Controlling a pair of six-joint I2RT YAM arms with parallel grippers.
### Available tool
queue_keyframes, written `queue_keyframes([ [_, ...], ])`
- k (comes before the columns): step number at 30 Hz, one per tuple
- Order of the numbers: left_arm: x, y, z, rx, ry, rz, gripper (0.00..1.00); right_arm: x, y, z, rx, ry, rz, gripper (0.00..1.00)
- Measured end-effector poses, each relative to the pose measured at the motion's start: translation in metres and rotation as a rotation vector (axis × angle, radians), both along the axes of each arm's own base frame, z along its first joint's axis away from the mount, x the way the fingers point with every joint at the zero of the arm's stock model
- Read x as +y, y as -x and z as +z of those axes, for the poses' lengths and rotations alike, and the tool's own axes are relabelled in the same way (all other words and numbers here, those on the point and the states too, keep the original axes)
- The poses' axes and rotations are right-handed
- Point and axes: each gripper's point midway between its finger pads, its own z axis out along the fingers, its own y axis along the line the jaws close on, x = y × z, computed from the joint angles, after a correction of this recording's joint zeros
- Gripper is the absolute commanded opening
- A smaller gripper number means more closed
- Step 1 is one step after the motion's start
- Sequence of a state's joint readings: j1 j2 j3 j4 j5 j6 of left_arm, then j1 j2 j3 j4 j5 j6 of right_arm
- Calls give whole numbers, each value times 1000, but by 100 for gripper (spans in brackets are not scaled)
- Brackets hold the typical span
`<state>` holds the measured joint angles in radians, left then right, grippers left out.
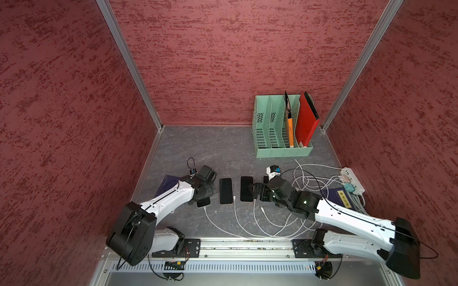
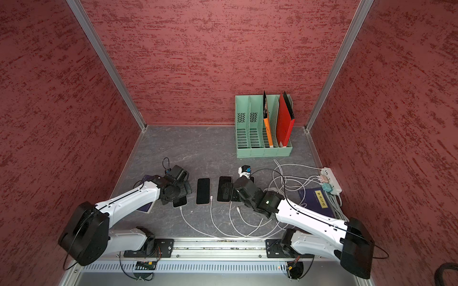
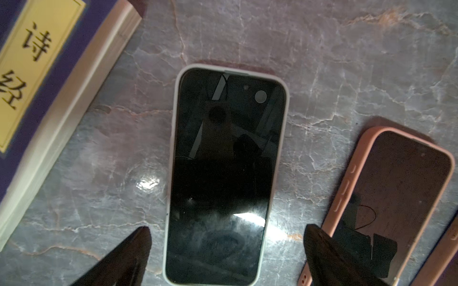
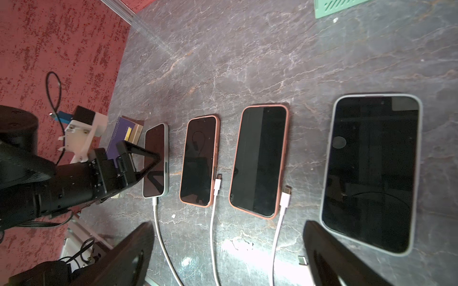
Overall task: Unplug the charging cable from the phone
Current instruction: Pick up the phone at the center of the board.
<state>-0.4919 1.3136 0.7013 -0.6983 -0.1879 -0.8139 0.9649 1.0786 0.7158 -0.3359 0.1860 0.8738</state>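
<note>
Front rail (image 1: 247,244) anchors both arm bases, so each arm reaches forward over the row of phones. At far left, a purple book (image 3: 37,74) lies near the first phone (image 3: 223,173), which rests flat and screen-up in a pale case.

Left gripper (image 3: 228,229) hovers over this phone with its jaws spread wide, one finger to each side of the case and nothing pinched. Judged purpose: to brace the phone against sliding. The charging cable (image 4: 158,235) appears seated in the port at the phone's near end, making this the one unit not yet freed.

Second phone (image 4: 199,158), pink-cased, has a loose plug (image 4: 218,183) lying just beside it. Third phone (image 4: 259,158) has a freed connector (image 4: 286,196) alongside.

Right gripper (image 4: 229,224) hangs spread and empty above the table, with the fourth phone (image 4: 371,170) beside it and a stray connector (image 4: 302,260) near that phone.

Cables trail right toward the power strip (image 1: 353,179). A pull toward the rail, along the phone's long axis, should clear the port.
</note>
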Motion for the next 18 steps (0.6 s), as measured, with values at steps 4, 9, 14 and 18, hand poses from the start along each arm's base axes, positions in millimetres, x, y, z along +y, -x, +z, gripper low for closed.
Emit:
queue_keyframes([
  [4,0,1,-5,21,-7,-6,100,3,1,1,3,-10,10,98],
  [9,1,4,-11,44,-19,-16,100,5,2,2,5,-21,20,98],
  [14,1,3,-11,44,-22,-24,99,6,1,1,4,-22,24,98],
  [18,2,3,-15,57,-33,-35,97,9,1,-2,10,-21,30,98],
])
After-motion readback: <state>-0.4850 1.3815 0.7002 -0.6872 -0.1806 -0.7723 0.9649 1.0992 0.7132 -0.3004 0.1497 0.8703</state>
